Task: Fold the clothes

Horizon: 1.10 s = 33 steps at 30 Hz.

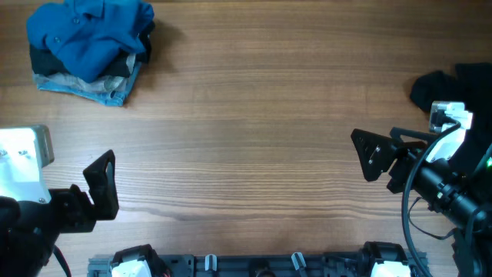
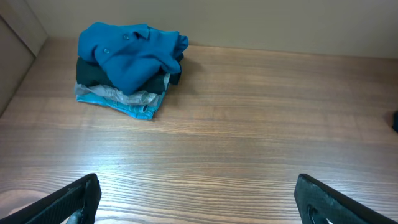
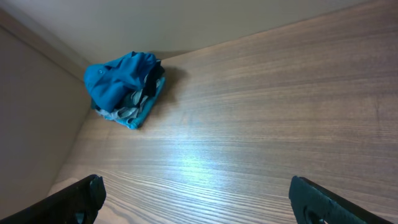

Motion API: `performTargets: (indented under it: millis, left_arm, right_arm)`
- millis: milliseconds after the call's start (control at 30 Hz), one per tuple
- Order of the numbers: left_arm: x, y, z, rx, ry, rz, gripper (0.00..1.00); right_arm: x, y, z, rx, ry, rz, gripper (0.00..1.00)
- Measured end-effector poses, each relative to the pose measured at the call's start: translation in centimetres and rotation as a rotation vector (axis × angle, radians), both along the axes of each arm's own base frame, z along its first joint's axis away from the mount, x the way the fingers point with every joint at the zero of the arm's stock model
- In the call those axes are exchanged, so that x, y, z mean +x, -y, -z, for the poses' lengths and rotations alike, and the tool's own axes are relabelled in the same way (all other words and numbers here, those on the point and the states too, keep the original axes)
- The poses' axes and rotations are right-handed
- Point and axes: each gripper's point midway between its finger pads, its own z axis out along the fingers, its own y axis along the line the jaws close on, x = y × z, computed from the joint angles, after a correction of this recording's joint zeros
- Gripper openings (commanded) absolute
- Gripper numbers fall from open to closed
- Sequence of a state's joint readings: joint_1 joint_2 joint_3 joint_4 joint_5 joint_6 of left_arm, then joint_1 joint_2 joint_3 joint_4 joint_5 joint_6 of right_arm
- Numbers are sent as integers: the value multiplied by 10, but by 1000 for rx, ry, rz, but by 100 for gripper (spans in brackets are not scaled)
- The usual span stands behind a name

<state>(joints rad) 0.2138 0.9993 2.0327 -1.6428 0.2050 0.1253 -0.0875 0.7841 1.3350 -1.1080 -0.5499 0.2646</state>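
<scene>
A pile of clothes (image 1: 91, 48) lies at the table's far left: a crumpled blue shirt on top of a dark garment and a light blue one. It also shows in the left wrist view (image 2: 129, 65) and the right wrist view (image 3: 124, 88). A black garment (image 1: 453, 86) lies at the right edge, partly behind my right arm. My left gripper (image 1: 101, 185) is open and empty near the front left. My right gripper (image 1: 373, 154) is open and empty at the right, beside the black garment. Both sets of jaws are spread wide over bare wood (image 2: 199, 199) (image 3: 199, 193).
The wooden table (image 1: 254, 115) stretches between the pile and the black garment. A wall borders the far side in both wrist views. The arm bases sit along the front edge (image 1: 254, 265).
</scene>
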Motion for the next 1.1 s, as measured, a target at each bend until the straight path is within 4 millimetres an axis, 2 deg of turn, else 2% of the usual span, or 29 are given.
performTargets:
  millis: [300, 367, 467, 533, 600, 700, 767, 900, 1100]
  left_arm:
    - [0, 0, 0, 0, 0, 0, 100]
    - [0, 0, 0, 0, 0, 0, 100]
    - [0, 0, 0, 1, -1, -2, 100]
    - [0, -1, 0, 2, -1, -3, 100]
    - [0, -1, 0, 2, -1, -3, 100]
    - [0, -1, 0, 2, -1, -3, 100]
    - [0, -1, 0, 4, -2, -6, 100]
    - [0, -1, 1, 4, -3, -6, 100]
    - [-1, -1, 1, 4, -4, -6, 100]
  right_arm:
    - [3, 0, 4, 5, -23, 2, 100]
    - [8, 1, -3, 4, 13, 5, 100]
    - [19, 2, -30, -16, 167, 0, 100]
    - [19, 1, -43, -44, 273, -16, 100]
    - [11, -2, -50, -84, 380, -41, 100]
    - [-4, -5, -49, -134, 489, -69, 100]
    - [-11, -6, -41, -167, 547, -79, 100]
    - [-13, -7, -7, -220, 610, -97, 100]
    - [-4, -7, 56, -273, 663, -113, 100]
